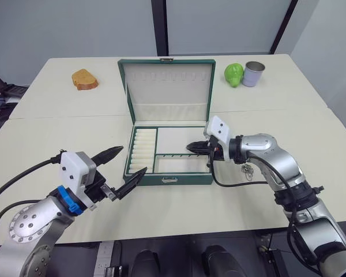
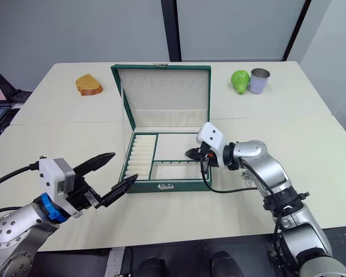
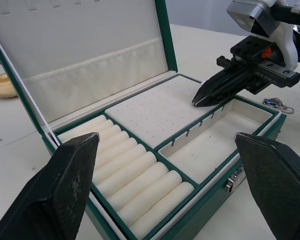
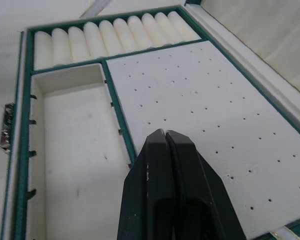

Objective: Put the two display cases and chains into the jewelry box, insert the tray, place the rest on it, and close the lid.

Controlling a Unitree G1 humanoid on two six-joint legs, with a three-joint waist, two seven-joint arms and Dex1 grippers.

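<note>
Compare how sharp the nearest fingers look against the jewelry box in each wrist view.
Left wrist view: the wide-open fingers are soft and blurred, while the jewelry box is crisp. Right wrist view: the closed fingers are fairly sharp, and so is the dotted pad.

Matt cream-lined tray, metal clasp

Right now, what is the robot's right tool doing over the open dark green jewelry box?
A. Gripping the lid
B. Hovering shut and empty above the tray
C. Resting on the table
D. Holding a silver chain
B: the right tool has its fingers pressed together with nothing between them, above the cream-lined tray.
</note>
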